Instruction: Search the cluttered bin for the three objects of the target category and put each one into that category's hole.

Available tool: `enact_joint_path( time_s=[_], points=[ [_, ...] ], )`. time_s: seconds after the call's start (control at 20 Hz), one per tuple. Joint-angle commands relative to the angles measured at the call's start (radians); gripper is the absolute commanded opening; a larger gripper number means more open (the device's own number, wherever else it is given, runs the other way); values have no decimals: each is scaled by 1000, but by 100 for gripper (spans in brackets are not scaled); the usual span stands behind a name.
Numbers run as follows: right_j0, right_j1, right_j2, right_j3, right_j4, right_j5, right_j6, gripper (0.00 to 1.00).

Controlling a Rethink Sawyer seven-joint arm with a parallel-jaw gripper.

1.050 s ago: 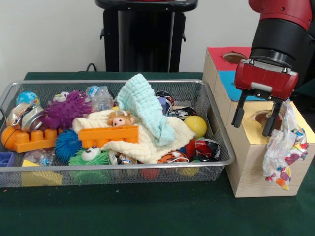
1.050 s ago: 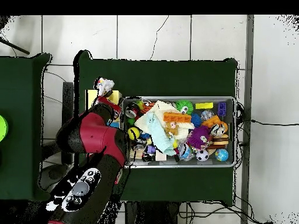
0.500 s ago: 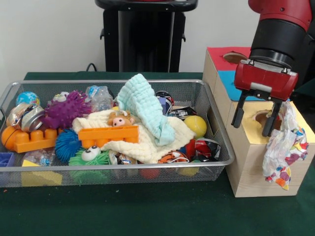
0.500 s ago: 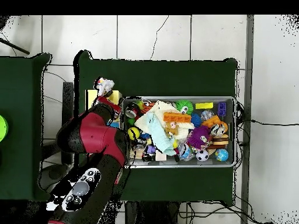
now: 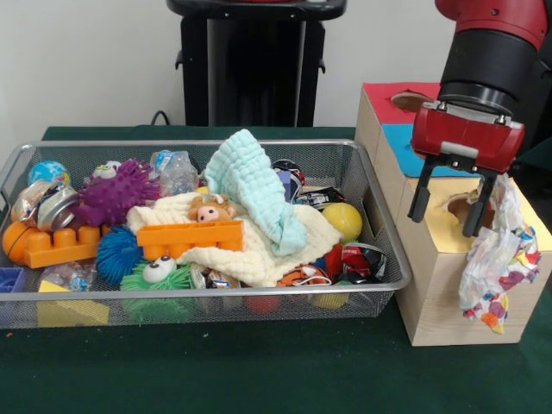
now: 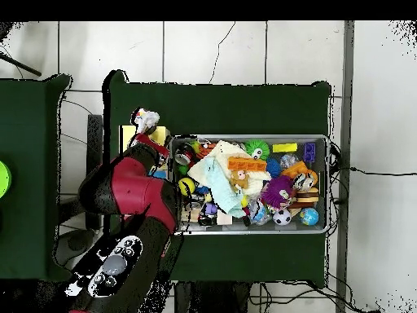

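Note:
A wooden box (image 5: 431, 285) with red, blue and yellow top sections stands to the right of the wire bin (image 5: 198, 145). My gripper (image 5: 446, 220) hangs open just above the yellow section's hole (image 5: 459, 207), with nothing between its fingers. A white plastic bag with coloured patches (image 5: 492, 259) is draped over the box's right corner, right beside the right finger. In the bin lie a mint cloth (image 5: 254, 185) and a cream cloth (image 5: 259, 250). In the overhead view the patterned bag (image 6: 145, 121) shows at the box's end, and the arm (image 6: 130, 196) hides the gripper.
The bin (image 6: 326, 183) is packed with toys: a purple spiky ball (image 5: 116, 194), orange blocks (image 5: 190, 237), a yellow ball (image 5: 343, 220), a globe ball (image 5: 47, 171). The red section has its own hole (image 5: 412, 101). Green cloth covers the table (image 5: 259, 371).
My gripper has stayed in place over the yellow section. The patterned bag and the bin's contents have stayed put.

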Motion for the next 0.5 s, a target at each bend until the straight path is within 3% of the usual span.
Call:
enact_joint_path(
  time_s=[0.05,0.5],
  points=[
    [-59,-59,140,108,-66,29,93,100],
    [-66,-90,152,121,-65,47,82,100]
  ],
)
